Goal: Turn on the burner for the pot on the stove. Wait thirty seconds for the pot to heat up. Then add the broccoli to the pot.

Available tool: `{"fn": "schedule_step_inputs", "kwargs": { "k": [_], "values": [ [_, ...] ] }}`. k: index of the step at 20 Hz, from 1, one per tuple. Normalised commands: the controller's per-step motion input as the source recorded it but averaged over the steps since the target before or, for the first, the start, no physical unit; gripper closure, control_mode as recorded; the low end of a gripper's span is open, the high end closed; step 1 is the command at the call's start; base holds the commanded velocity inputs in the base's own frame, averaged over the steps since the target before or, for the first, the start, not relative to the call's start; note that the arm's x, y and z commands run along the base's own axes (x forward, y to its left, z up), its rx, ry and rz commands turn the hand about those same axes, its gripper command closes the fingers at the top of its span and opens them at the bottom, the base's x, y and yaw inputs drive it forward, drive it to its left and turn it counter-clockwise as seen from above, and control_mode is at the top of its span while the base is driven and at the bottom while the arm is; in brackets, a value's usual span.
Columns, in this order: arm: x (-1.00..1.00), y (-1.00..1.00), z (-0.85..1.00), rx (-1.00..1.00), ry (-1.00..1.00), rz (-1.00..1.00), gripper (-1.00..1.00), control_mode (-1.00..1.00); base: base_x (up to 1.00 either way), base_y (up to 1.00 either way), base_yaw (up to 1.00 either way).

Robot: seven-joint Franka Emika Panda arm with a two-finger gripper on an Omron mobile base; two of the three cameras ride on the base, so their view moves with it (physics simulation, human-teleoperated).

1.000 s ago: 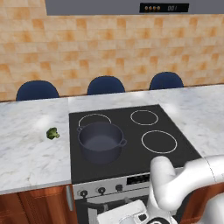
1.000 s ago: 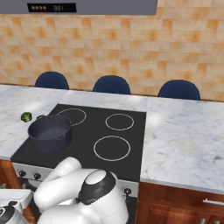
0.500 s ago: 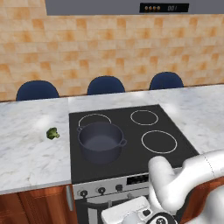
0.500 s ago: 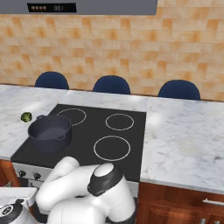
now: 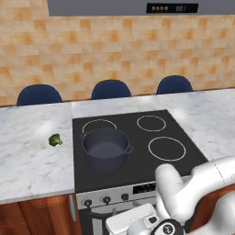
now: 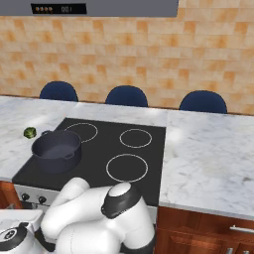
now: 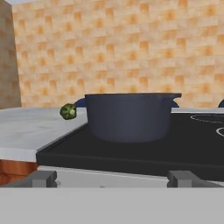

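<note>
Evidently nothing is being finished yet: the gripper [image 7: 112, 178], jaws spread wide and empty, is being held low at the bottom of the frame before the stove [image 5: 183, 156] front, where knobs [image 5: 106, 199] are waiting. One pot [image 5: 105, 148] is sitting left of centre, one broccoli [image 5: 55, 140] lying apart at its left on the counter [image 5: 27, 160]. Three rings, three chairs [image 5: 110, 89] are counted.

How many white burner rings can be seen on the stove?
3 show on the stove: back left, partly behind the pot, back right, front right. The pot may cover a fourth ring.
</note>
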Motion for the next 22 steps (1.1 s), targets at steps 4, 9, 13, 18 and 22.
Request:
{"fn": "schedule_step_inputs", "kwargs": {
  "k": [4, 9, 13, 18, 22],
  "values": [
    [0.11, 0.00, 0.00, 0.00, 0.00, 0.00, -1.00, -1.00, 0.00, 0.00, 0.00],
    [0.00, 0.22, 0.00, 0.00, 0.00, -0.01, -1.00, -1.00, 0.00, 0.00, 0.00],
    [-0.02, 0.35, 0.00, 0.00, 0.00, 0.00, -1.00, -1.00, 0.00, 0.00, 0.00],
    [-0.11, 0.33, 0.00, 0.00, 0.00, 0.00, -1.00, -1.00, 0.00, 0.00, 0.00],
    [-0.05, 0.22, 0.00, 0.00, 0.00, 0.00, -1.00, -1.00, 0.00, 0.00, 0.00]
  ]
}}
